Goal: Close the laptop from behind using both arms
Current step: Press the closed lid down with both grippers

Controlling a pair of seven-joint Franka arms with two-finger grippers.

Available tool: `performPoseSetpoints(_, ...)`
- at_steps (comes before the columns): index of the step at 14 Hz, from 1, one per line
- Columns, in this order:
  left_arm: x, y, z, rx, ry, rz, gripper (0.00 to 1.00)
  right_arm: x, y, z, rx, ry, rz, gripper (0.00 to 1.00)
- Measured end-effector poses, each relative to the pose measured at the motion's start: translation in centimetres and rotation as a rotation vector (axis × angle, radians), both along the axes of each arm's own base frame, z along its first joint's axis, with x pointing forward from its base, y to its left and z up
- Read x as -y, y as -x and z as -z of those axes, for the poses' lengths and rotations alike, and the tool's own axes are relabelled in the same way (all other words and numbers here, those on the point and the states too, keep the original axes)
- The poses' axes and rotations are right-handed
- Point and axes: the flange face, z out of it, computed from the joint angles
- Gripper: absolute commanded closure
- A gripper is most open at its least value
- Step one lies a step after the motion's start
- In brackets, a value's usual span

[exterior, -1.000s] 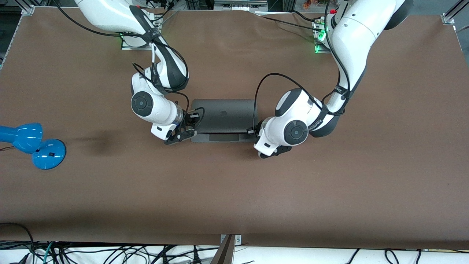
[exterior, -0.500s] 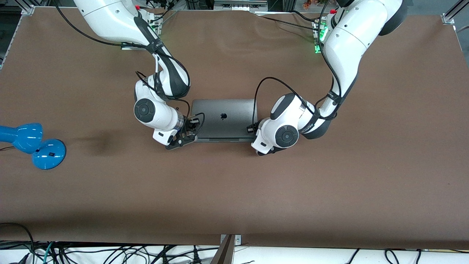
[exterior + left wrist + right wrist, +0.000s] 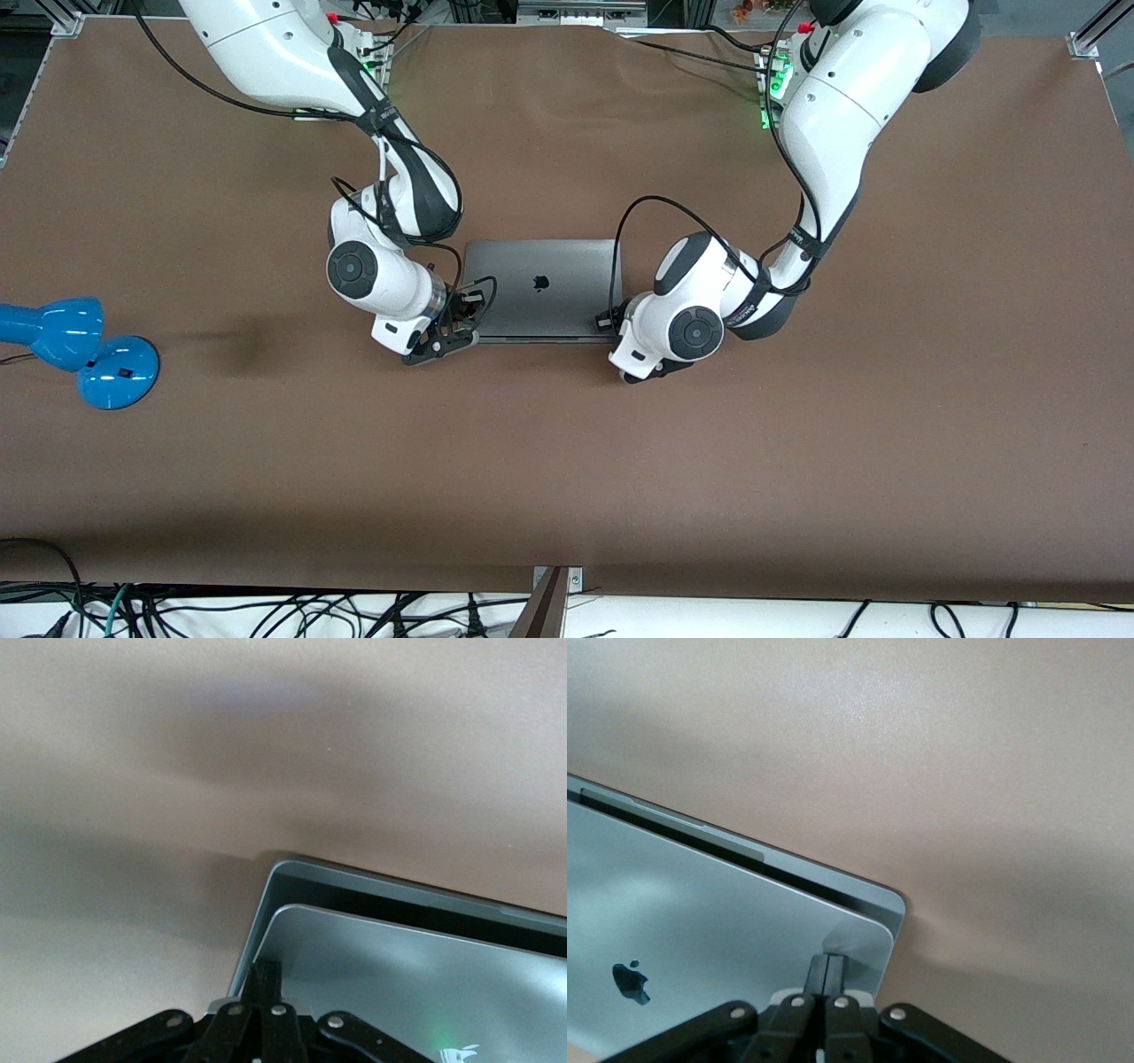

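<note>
1. The slim space-grey metal laptop (image 3: 542, 288) shows only its lid in the front view; keys, trackpad and screen are hidden beneath it.
2. Both lid ends nearest that camera are covered there by the white jointed arms' wrists.
3. The black left gripper (image 3: 263, 979) is partly hidden under its wrist in the front view. The left wrist view cuts off its body and the laptop at the frame edge.
4. The black right gripper (image 3: 827, 972) is likewise cut off in the right wrist view, as is the laptop lid.
5. The glossy blue desk lamp (image 3: 80, 347) is cut off at the front view's edge.
</note>
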Motion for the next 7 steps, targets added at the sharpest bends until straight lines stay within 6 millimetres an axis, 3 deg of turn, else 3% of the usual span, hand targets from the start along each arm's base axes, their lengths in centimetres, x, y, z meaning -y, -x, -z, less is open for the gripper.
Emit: performPoseSetpoints(7, -0.2, -0.2, 2.0, 0.01, -0.028, -0.005, 1.0, -0.3, -0.1, 1.0, 0.01, -0.002, 0.001, 1.0)
